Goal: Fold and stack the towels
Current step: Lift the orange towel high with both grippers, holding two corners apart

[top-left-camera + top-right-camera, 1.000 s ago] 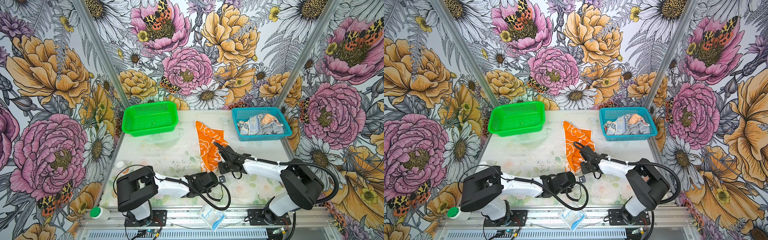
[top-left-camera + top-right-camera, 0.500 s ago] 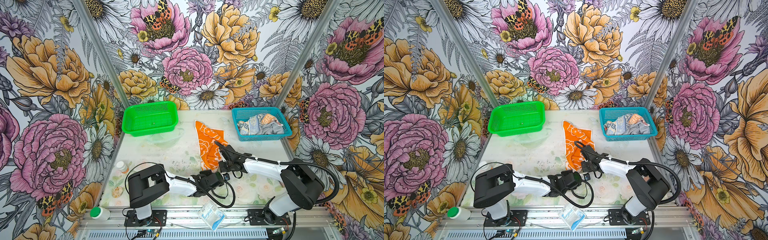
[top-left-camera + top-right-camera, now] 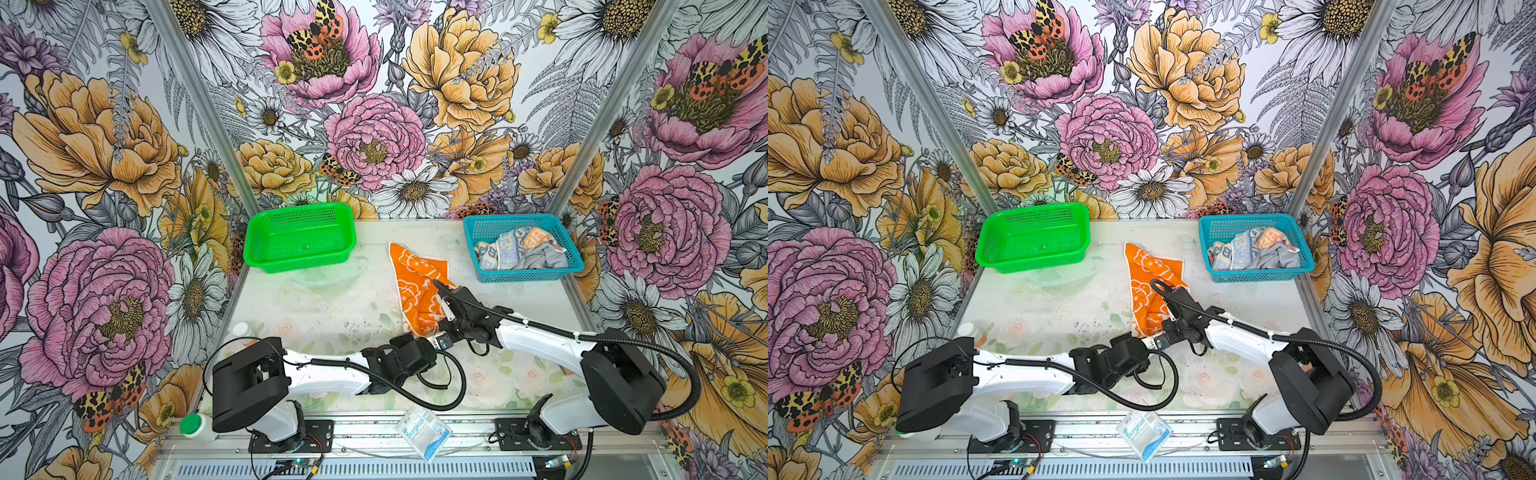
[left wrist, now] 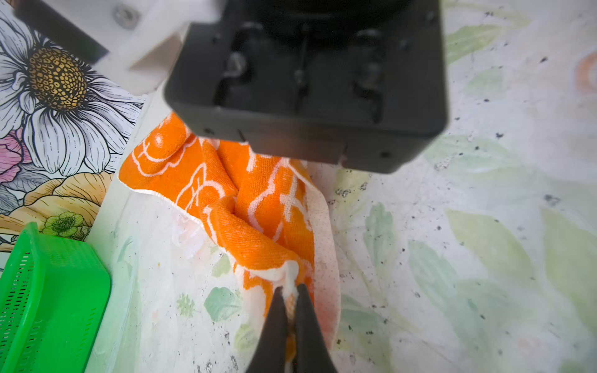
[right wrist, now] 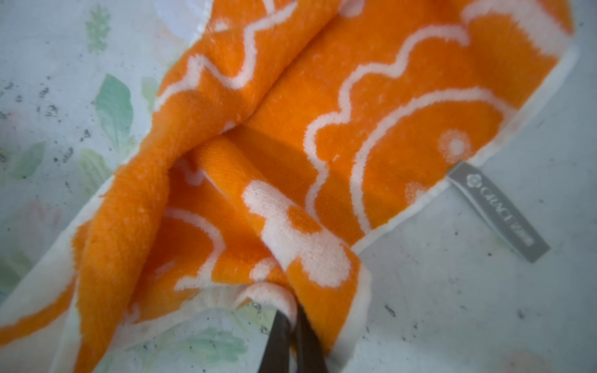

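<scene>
An orange towel (image 3: 417, 286) with cream flower outlines lies crumpled in the middle of the table in both top views. My left gripper (image 4: 289, 289) is shut on the cream edge at the towel's near end. Farther along the same towel (image 5: 323, 135), my right gripper (image 5: 290, 311) is shut on a folded cream edge, reaching in from the right (image 3: 437, 284). Two more towels sit bunched in the blue basket (image 3: 523, 276): one with blue and orange lettering (image 3: 505, 249) and a plain grey one (image 3: 544, 257).
An empty green basket (image 3: 299, 237) stands at the back left. A "Surgical" packet (image 3: 422, 432) lies on the front rail. A green-capped bottle (image 3: 195, 426) lies at the front left corner.
My left arm has drawn back a little to the left at the towel's near end and its gripper has closed on the edge. The right gripper has stayed shut on the towel.
</scene>
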